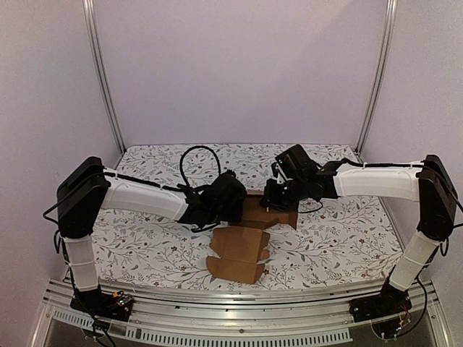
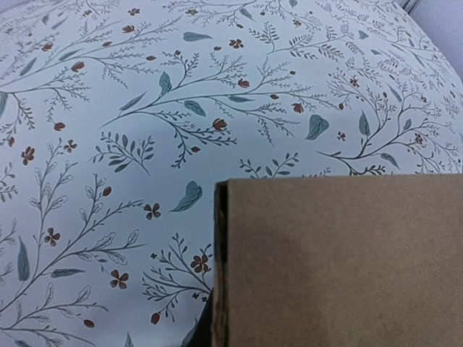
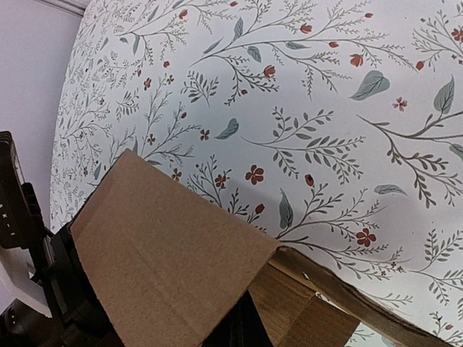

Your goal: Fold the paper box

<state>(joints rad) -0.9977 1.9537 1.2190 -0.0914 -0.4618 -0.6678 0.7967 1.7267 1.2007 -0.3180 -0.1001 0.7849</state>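
Fingers are what you can read least here. The left fingers point(image 1: 237, 206) and the right fingers point(image 1: 275, 200) both end in dark bulk against the cardboard in the top view. The right wrist view shows its own fingers closed together, but the left wrist view hides its tips, so you cannot tell whether the left pair is spread or pinched on a panel.

Your paper box point(image 1: 242, 249) sits mid-surface point(image 1: 145, 246) between the two sides. Its near part lies flat toward the near edge, and its far part rises where the fingers meet. In the left wrist view a plain brown panel point(image 2: 340, 260) fills the lower right, its left edge turned up as a thin wall. In the right wrist view a flap point(image 3: 166, 253) tilts over a second layer of card.

Expect the card to be very light, stiff across each panel and willing to bend only along its scored creases. It will likely spring back if let go early. The smooth face may slip, and a hard pinch mid-panel could dent it. You would do best to grip a flap by its free edge, close to the crease.

Hidden from you are the actual contact points, the far part of the box under the wrists, and how many walls stand.
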